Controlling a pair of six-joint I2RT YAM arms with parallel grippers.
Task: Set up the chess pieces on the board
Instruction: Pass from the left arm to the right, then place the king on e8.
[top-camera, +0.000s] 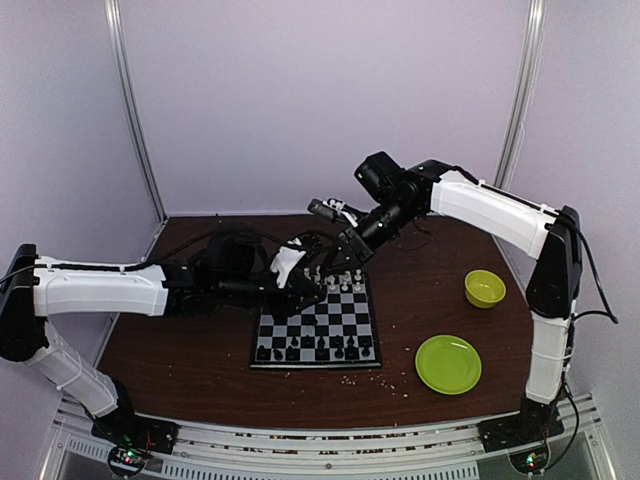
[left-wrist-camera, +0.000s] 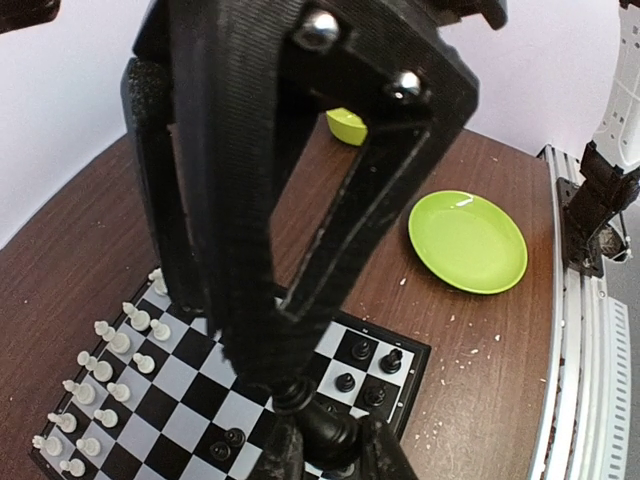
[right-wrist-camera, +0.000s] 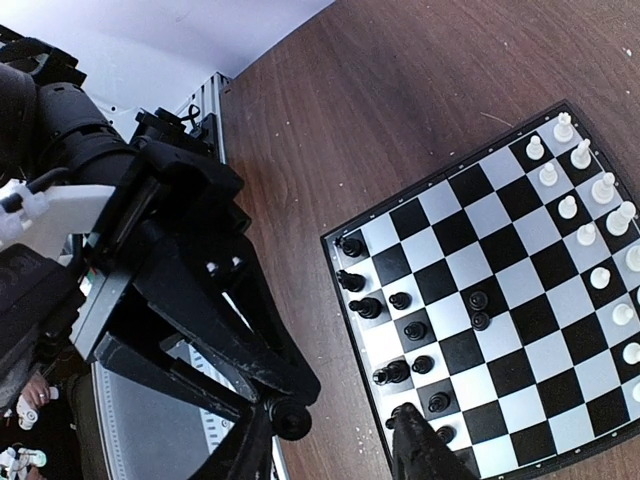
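Pale crumbs (top-camera: 385, 380) are scattered along the near edge of the table (top-camera: 200, 350), right of centre. Round green plate (top-camera: 447, 362) sits near the near-right corner, flat, nothing on it. It is just right of the board (top-camera: 330, 320), not touching.

Board lies at the middle of the tabletop, closer to the near edge than the far one. The black pieces (top-camera: 320, 350) are along its near rows. The back rank is partly filled, and a few black men stand loose one or two squares in. The white pieces (top-camera: 340, 283) are along the far rows in two fairly tidy lines. The middle squares are bare but for two small black pieces.

The left arm comes in low from the left edge. The left gripper (left-wrist-camera: 330, 445) is over the left side of the board, fingers close together and pinching a small black piece (left-wrist-camera: 322, 425) with a round head.

The right arm reaches down from the far-right side. The right gripper (right-wrist-camera: 340, 420) has its fingers spread apart and nothing between them. One finger is just beside the held piece; contact cannot be told. Its other finger hangs over the black side of the board.

The two grippers are tip to tip above the board's far-left part.

Small green bowl (top-camera: 484, 288) stands upright by the right edge, beyond the plate and well apart from the board.
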